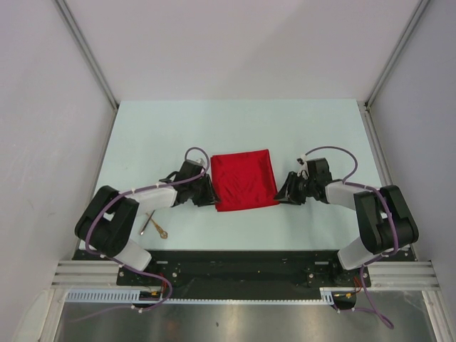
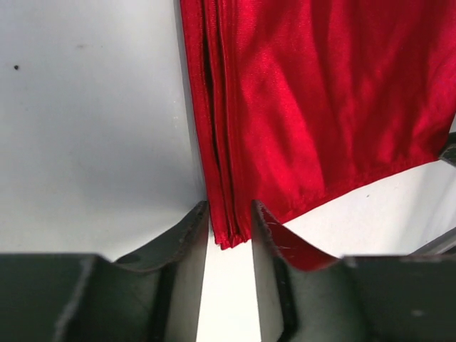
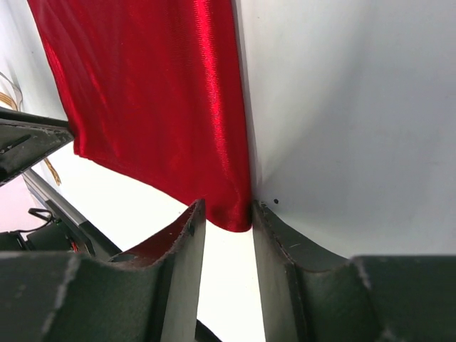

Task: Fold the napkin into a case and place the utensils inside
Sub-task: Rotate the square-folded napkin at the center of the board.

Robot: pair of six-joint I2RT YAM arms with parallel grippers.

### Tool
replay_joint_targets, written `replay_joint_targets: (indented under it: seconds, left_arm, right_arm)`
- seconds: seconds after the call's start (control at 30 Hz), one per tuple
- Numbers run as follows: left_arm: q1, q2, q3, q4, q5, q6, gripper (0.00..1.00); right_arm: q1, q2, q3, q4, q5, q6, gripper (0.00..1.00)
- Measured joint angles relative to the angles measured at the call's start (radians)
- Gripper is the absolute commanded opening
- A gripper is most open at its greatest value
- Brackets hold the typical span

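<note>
The red napkin [image 1: 243, 179] lies folded flat in the middle of the table, with its layered edge to the left. My left gripper [image 1: 212, 197] is open, and its fingertips straddle the napkin's near left corner [image 2: 229, 235]. My right gripper [image 1: 281, 192] is open, and its fingertips straddle the near right corner [image 3: 239, 217]. The cloth touches the right finger [image 3: 267, 221] there. The gold utensils [image 1: 152, 225] lie on the table beside the left arm, away from the napkin.
The pale table [image 1: 285, 128] is bounded by white walls at the left, back and right. A black base rail [image 1: 242, 260] runs along the near edge under both arms.
</note>
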Motion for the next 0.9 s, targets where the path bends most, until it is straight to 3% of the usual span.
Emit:
replay_joint_targets:
  seconds: [0.17,0.5,0.9]
  left_arm:
    - [-0.010,0.006,-0.018,0.038,-0.002,-0.014,0.21]
    - [-0.048,0.010,-0.076,0.161,0.022,-0.055,0.00]
    - [-0.109,-0.070,-0.185,0.225,0.048,-0.106,0.00]
  right_arm:
    - [-0.003,0.002,-0.010,0.012,0.004,0.009,0.29]
    - [-0.051,0.014,-0.012,0.001,0.008,0.006,0.00]
    - [-0.048,-0.003,0.057,-0.168,0.058,-0.100,0.03]
